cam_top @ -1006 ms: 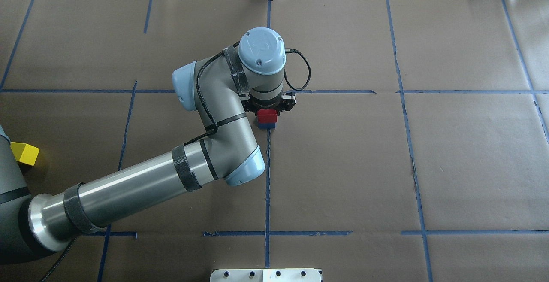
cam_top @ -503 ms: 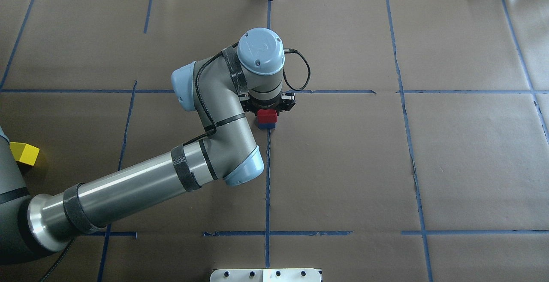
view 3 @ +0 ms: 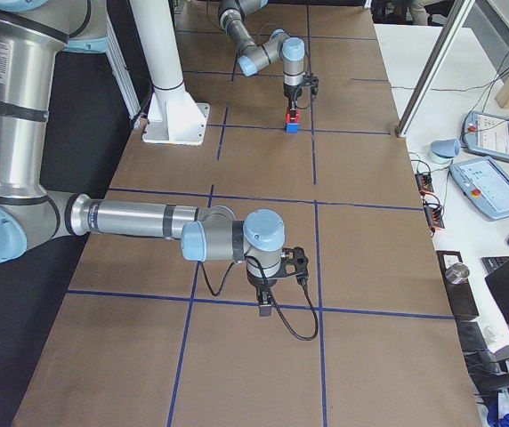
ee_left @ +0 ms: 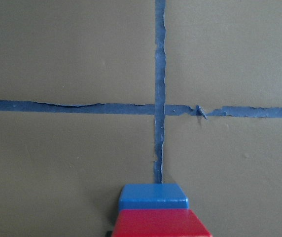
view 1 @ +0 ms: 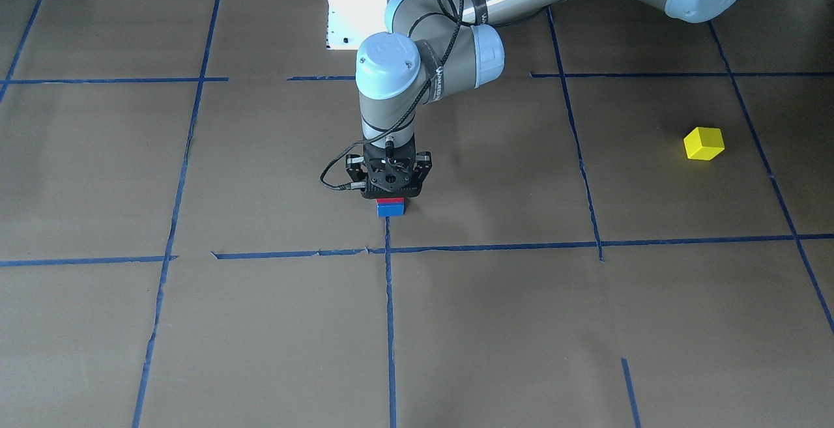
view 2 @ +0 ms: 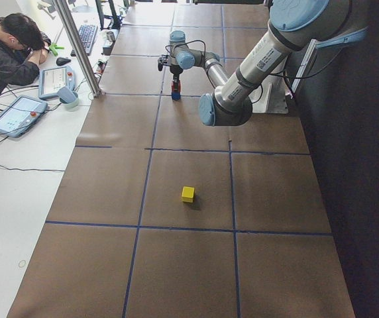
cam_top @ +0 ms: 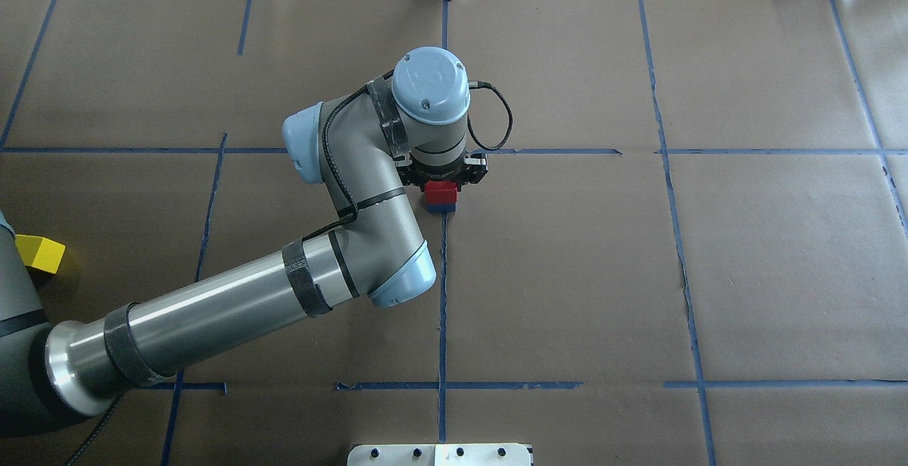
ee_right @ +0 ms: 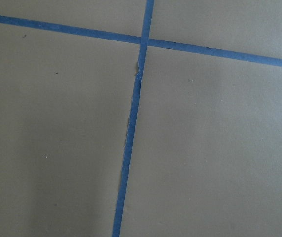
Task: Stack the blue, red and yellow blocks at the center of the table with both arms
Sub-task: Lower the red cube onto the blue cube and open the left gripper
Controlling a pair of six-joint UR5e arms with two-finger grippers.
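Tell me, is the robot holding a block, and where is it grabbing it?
Cannot tell. The left gripper sits right over the red block atop the blue block, but whether its fingers grip it is not clear.

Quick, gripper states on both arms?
Left gripper: right over small matte red cube stacked on matte blue cube; cannot tell whether closed on it.
Right gripper: cannot tell.

Red block (view 1: 391, 201): left gripper (view 1: 389, 191) sits right over it, blocking the top.
Yellow block (view 1: 704, 143): alone, well apart; open from every side.
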